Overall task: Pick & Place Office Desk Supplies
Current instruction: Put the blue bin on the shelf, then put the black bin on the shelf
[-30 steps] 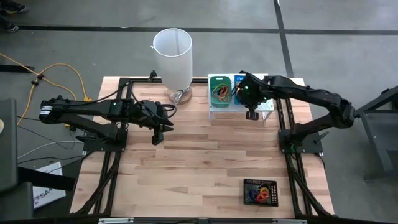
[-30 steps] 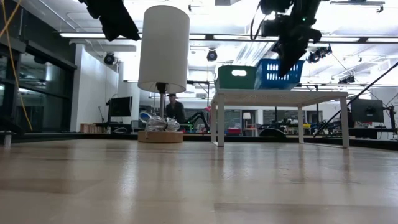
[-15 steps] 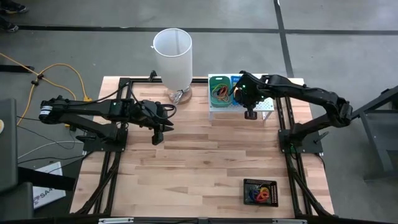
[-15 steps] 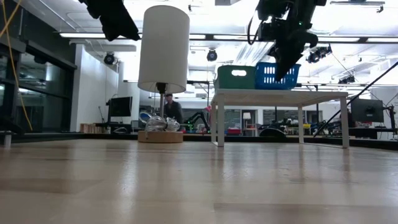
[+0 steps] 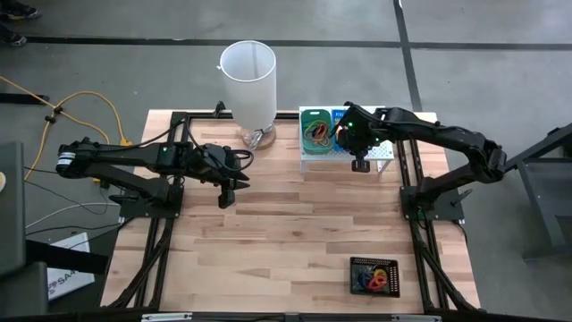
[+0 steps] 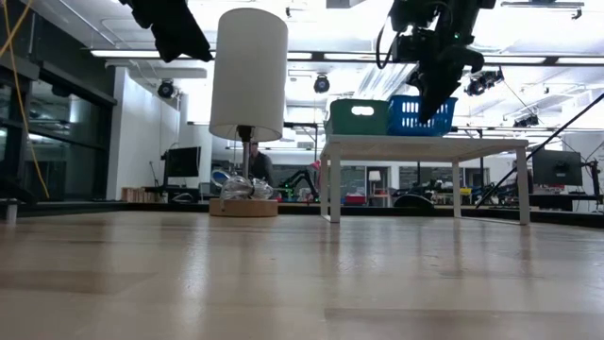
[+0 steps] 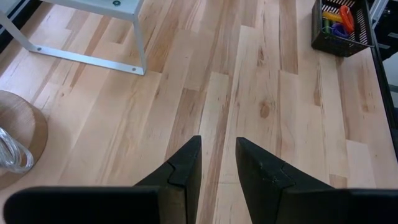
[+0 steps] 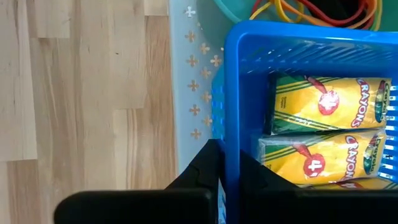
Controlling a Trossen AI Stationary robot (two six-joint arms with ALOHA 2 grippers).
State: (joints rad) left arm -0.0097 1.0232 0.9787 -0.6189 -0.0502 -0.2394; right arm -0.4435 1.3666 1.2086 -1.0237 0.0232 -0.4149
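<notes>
My right gripper [image 8: 229,149] is over the blue tray [image 8: 298,37], which stands on a small white stand [image 5: 382,154] at the table's far right, and is shut on the tray's wall. Yellow crayon packets [image 8: 329,106] lie in the blue tray. The green tray [image 5: 315,130] beside it holds rubber-band loops [image 8: 311,9]. My left gripper [image 7: 217,146] is open and empty, hovering above bare wood at the table's left middle [image 5: 225,192]. A black tray [image 5: 374,275] with coloured small items sits on the table at the near right. My right gripper has the blue tray's near-side wall [image 8: 231,118] between its two fingers, one finger [image 8: 202,165] outside the tray and one [image 8: 258,174] inside it. The fingers come from above, pointing down. The tray stays on the white stand [image 6: 425,144].
A tall white cylinder [image 5: 248,76] stands on a round wooden base [image 7: 18,143] at the far middle, left of the stand. Dark frame rails run along the table's left and right sides. Bare wood lies between the two arms. A person shows in the room beyond [image 6: 253,162].
My right gripper has moved a little toward the table's left and down with the blue tray, then stayed still. My left gripper has kept still.
</notes>
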